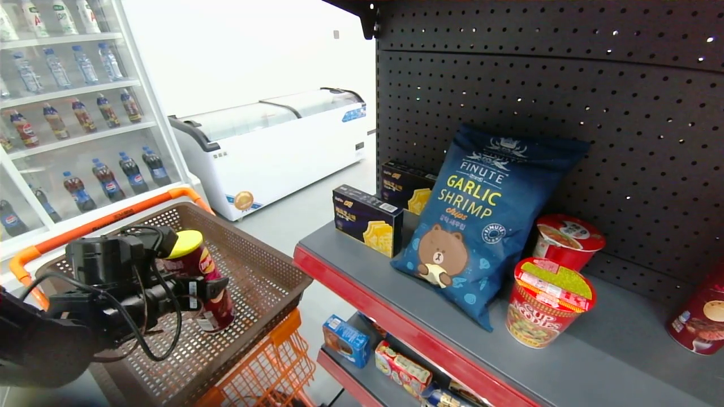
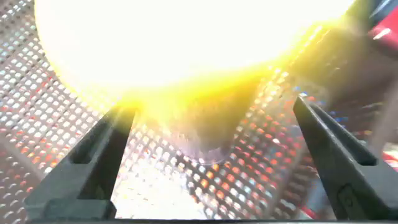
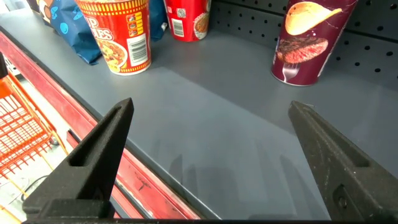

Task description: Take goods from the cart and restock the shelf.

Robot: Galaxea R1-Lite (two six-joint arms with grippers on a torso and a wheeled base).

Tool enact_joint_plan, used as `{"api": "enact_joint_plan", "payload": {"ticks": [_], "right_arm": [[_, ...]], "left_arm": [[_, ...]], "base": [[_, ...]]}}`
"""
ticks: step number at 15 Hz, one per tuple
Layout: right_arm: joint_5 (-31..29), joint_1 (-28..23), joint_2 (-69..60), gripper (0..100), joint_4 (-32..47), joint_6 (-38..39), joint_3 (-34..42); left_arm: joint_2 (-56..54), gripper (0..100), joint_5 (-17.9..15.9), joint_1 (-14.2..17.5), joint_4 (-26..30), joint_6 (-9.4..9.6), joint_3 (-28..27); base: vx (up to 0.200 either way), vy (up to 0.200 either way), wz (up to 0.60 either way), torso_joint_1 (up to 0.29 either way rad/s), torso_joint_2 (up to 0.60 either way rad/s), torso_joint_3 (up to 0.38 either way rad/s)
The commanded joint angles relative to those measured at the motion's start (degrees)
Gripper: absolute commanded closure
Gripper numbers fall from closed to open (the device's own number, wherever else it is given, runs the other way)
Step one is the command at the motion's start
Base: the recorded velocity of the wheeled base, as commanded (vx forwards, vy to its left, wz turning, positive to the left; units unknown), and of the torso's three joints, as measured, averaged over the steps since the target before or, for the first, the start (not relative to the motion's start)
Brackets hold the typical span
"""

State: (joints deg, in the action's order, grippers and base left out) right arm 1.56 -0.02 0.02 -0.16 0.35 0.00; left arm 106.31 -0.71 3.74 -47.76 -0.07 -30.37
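Large lettering: chip bag (image 1: pixel 481 226) (blue), noodle cup (image 1: pixel 546 302).

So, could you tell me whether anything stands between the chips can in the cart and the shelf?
Only the cart basket's wall on the shelf side, which the chips can must clear. The bare shelf between the cup noodles and the other can looks unobstructed.

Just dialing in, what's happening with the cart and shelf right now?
The left end effector is down in the brown cart basket, its open fingers straddling a yellow-lidded chips can that stands there, not yet lifted. The right end effector hangs open over a bare stretch of the grey shelf, near the cup noodles and a second chips can already stocked.
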Motion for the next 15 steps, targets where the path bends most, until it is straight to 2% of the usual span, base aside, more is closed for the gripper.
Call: {"api": "enact_joint_plan", "payload": {"ticks": [1, 4, 6, 8, 10, 11, 15], "right_arm": [[0.02, 0.02, -0.02, 0, -0.02, 0.00, 0.00], [0.02, 0.02, -0.02, 0, -0.02, 0.00, 0.00], [0.02, 0.02, -0.02, 0, -0.02, 0.00, 0.00], [0.02, 0.02, -0.02, 0, -0.02, 0.00, 0.00], [0.02, 0.02, -0.02, 0, -0.02, 0.00, 0.00], [0.02, 0.02, -0.02, 0, -0.02, 0.00, 0.00], [0.02, 0.02, -0.02, 0, -0.02, 0.00, 0.00]], "left_arm": [[-8.49, 0, -2.72, -0.05, 3.73, -0.98, -2.15], [-8.58, 0, -3.25, -0.05, 3.03, -0.81, -0.22], [-8.14, 0, -3.16, 0.04, 0.30, -0.01, 3.12], [-5.33, 0, -3.07, 0.39, -6.38, 2.27, 6.64], [-0.23, 0, -3.07, 0.39, -16.57, 2.53, 8.57], [2.14, 0, -2.90, 0.56, -19.91, 2.62, 8.75], [7.15, 0, -2.37, 0.56, -24.13, 2.62, 8.83]], "base": [[0.000, 0.000, 0.00, 0.000, 0.00, 0.000], [0.000, 0.000, 0.00, 0.000, 0.00, 0.000], [0.000, 0.000, 0.00, 0.000, 0.00, 0.000], [0.000, 0.000, 0.00, 0.000, 0.00, 0.000], [0.000, 0.000, 0.00, 0.000, 0.00, 0.000], [0.000, 0.000, 0.00, 0.000, 0.00, 0.000], [0.000, 0.000, 0.00, 0.000, 0.00, 0.000]]}}
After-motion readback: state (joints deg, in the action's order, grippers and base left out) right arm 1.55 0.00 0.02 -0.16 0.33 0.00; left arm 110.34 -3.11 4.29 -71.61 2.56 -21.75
